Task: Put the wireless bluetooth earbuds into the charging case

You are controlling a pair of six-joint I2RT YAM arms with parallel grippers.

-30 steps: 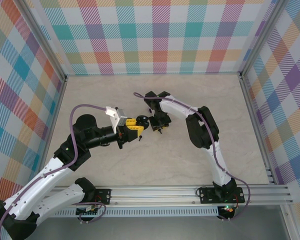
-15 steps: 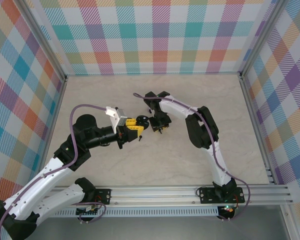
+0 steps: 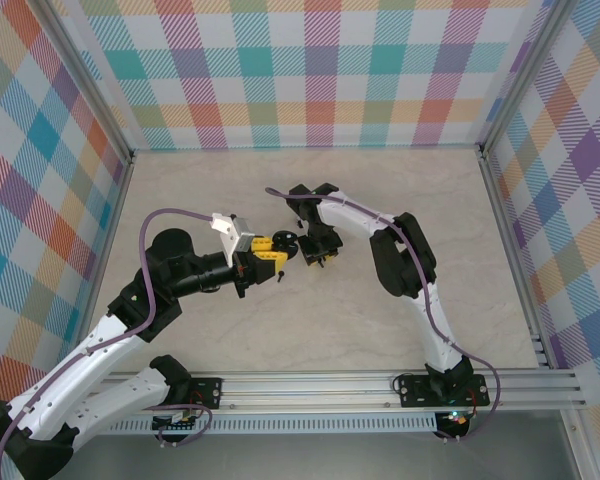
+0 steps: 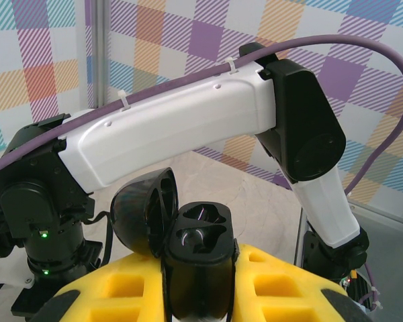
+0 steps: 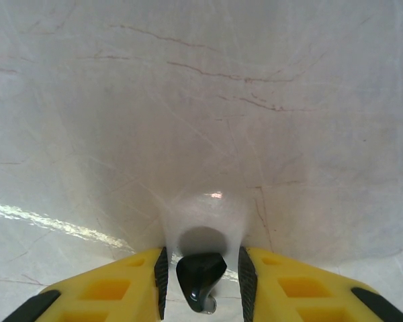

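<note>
My left gripper (image 4: 200, 285) is shut on the black charging case (image 4: 200, 248), gripping its lower body between yellow fingers (image 4: 114, 292). The case stands upright with its lid (image 4: 144, 211) swung open to the left, and both wells look empty. From above, the left gripper (image 3: 268, 252) and case (image 3: 286, 241) sit mid-table, right beside my right gripper (image 3: 320, 252). The right gripper (image 5: 203, 260) points down at the table, open. A black earbud (image 5: 199, 276) lies on the surface between its pads, touching neither. Another tiny black piece (image 3: 280, 277) lies just in front of the left gripper.
The right arm's white link (image 4: 188, 127) crosses close behind the case in the left wrist view. Pale marble tabletop (image 5: 208, 100) stretches beyond the right fingers. Checked walls (image 3: 320, 70) enclose the table on three sides, and a metal rail (image 3: 380, 385) runs along the near edge.
</note>
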